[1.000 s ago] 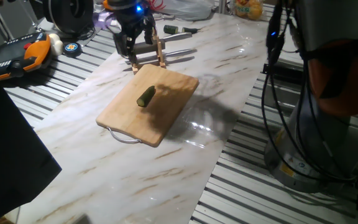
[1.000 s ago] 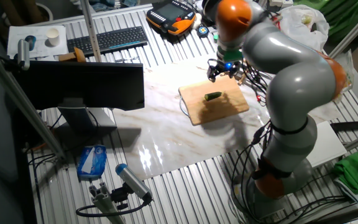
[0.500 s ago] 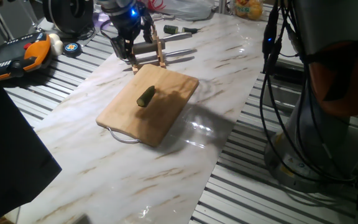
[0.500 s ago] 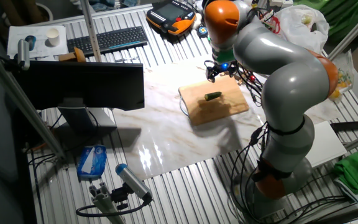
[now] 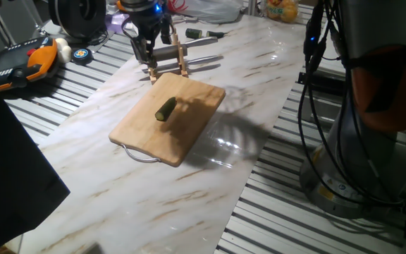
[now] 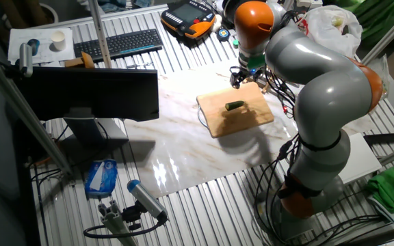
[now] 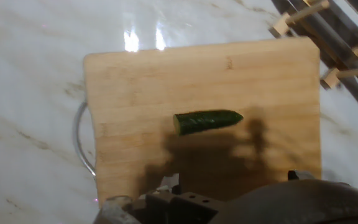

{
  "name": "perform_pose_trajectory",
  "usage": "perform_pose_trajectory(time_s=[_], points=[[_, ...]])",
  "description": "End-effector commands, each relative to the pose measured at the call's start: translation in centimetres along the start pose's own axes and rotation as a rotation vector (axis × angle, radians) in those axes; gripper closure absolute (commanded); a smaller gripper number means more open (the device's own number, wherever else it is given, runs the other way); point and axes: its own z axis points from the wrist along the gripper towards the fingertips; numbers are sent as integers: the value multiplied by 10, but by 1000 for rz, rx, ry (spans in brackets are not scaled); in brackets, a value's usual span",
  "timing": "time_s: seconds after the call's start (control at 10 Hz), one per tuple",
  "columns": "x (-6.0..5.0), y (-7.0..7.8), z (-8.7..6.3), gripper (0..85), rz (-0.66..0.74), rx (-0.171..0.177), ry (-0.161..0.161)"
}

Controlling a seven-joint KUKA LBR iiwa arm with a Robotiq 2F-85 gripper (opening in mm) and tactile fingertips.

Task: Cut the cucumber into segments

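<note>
Tool over knife rack, cut piece of cuke on board

Tool [image 5: 149,51] hovers at the far edge of the worktop [image 5: 259,77], right above a small wooden rack [image 5: 168,65] w/ a knife [image 5: 189,44] lying across it; fingers wide open. Cucumber [image 7: 207,121] piece with one flat cut end lies mid cutting board [image 7: 154,87], just below/ahead of the tool in hand view, well apart from it; no other pieces on the board. Probably the knife pickup step: come straight down on the handle, grip square so the blade stays vertical. No containers in use; board holds only the cuke.
</note>
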Motion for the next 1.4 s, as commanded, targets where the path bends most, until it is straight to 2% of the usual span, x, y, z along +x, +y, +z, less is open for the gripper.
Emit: perform_pose_trajectory(time_s=[0.0,0.2,0.7,1.0,1.3], points=[[-2,-2,1,0,-14,3,-4],[-8,-11,7,0,-46,4,-9],[-34,-41,14,0,-100,4,-1],[-38,-46,19,0,-122,-8,-1],[-40,-49,21,0,-126,-6,-2]])
